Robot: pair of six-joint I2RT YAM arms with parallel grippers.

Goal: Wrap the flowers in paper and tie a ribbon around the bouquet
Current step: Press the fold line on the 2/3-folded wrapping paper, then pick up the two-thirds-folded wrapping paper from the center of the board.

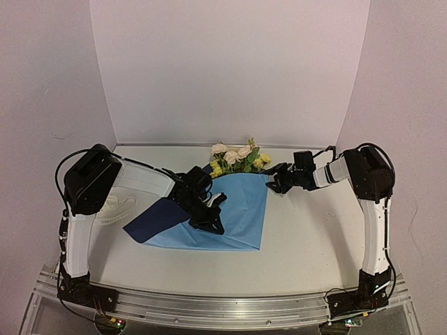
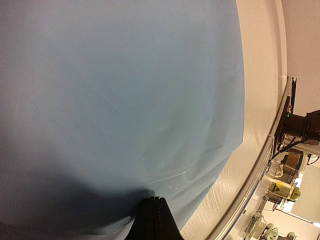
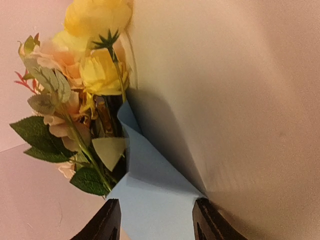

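Blue paper point(image 2: 125, 100) under closed left fingers point(image 2: 155, 222), right fingers point(image 3: 106, 224) half-open astride corner

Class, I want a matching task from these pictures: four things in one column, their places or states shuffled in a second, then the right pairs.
1 flowers
2 paper
3 left pincer
4 right pincer

A shut
B one corner folded over, showing navy
C open, astride a light blue corner
D blooms at the sheet's far edge

Pairs: 1-D, 2-B, 3-A, 4-C
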